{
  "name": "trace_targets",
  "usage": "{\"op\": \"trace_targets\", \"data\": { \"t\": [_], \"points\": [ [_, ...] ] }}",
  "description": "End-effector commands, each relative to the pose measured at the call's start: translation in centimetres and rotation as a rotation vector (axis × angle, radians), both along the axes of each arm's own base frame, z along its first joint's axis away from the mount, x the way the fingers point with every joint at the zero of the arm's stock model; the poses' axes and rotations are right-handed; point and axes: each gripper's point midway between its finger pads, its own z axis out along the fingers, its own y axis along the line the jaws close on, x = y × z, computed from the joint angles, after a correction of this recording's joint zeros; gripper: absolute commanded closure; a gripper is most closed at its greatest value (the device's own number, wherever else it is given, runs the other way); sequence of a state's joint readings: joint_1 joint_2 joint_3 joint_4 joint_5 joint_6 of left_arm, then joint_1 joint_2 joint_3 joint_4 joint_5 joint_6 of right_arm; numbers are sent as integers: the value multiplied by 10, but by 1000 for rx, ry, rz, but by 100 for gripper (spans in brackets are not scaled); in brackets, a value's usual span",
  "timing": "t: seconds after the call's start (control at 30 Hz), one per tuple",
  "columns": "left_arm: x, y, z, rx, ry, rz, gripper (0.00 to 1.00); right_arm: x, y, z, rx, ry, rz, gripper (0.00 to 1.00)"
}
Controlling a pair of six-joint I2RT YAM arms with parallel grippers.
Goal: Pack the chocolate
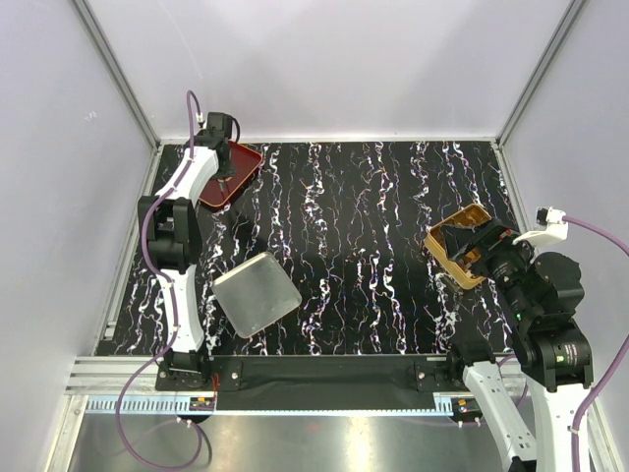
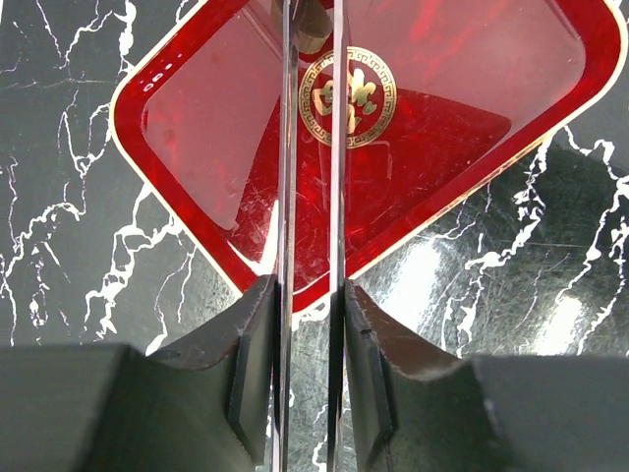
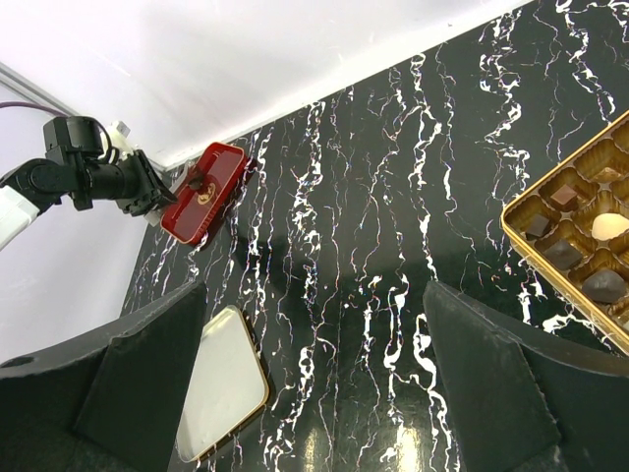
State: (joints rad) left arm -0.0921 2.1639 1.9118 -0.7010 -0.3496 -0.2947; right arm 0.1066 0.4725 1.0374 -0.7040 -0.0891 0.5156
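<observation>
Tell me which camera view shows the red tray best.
The left wrist view: the red tray nearly fills it, gold emblem clear. In the top external view the tray is small, far left; in the right wrist view, distant and tiny.

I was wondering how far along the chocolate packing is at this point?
Done: several chocolates sit in compartments of the gold box. In hand: the left fingers appear closed on a tan piece over the red tray, which otherwise looks bare. Left: moving that piece to the box; the silver lid lies apart from it.
</observation>
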Motion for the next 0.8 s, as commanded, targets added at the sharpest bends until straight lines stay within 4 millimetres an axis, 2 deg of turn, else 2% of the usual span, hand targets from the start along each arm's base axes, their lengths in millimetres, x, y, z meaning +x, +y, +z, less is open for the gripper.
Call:
{"op": "trace_targets", "data": {
  "t": [0.0, 0.17, 0.27, 0.33, 0.37, 0.43, 0.47, 0.53, 0.57, 0.63, 0.67, 0.73, 0.77],
  "points": [
    [10, 9, 35, 28, -81, 13, 69, 4, -2, 10, -18, -40, -9, 0],
    [5, 9, 50, 28, -96, 4, 72, 2, -3, 12, -16, -44, -12, 0],
    [0, 8, 68, 22, -123, -5, 73, 1, -3, 15, -14, -49, -14, 0],
    [-3, 6, 73, 9, -128, -9, 73, 1, -3, 17, -10, -54, -13, 0],
    [-6, 3, 80, -4, -139, -15, 74, 1, -2, 17, -9, -52, -10, 0],
    [-13, -2, 79, -19, -137, -20, 74, -1, -1, 20, 0, -57, -6, 0],
    [-16, -8, 87, -31, -154, -38, 74, -2, -1, 21, 4, -59, -2, 0],
    [-25, -11, 84, -32, -138, -41, 74, -4, 1, 25, 13, -67, 5, 0],
    [-28, -14, 90, -43, -148, -51, 74, -5, 1, 26, 18, -69, 6, 0],
    [-36, -24, 90, -68, -141, -72, 76, -8, 2, 29, 24, -68, 13, 0],
    [-41, -33, 100, -104, -159, -101, 77, -10, 2, 30, 24, -68, 14, 0],
    [-46, -55, 106, -156, -176, -167, 78, -13, 2, 34, 24, -74, 14, 1],
    [-53, -81, 118, -202, -197, -248, 78, -15, 2, 36, 25, -79, 13, 0]
  ]
}}
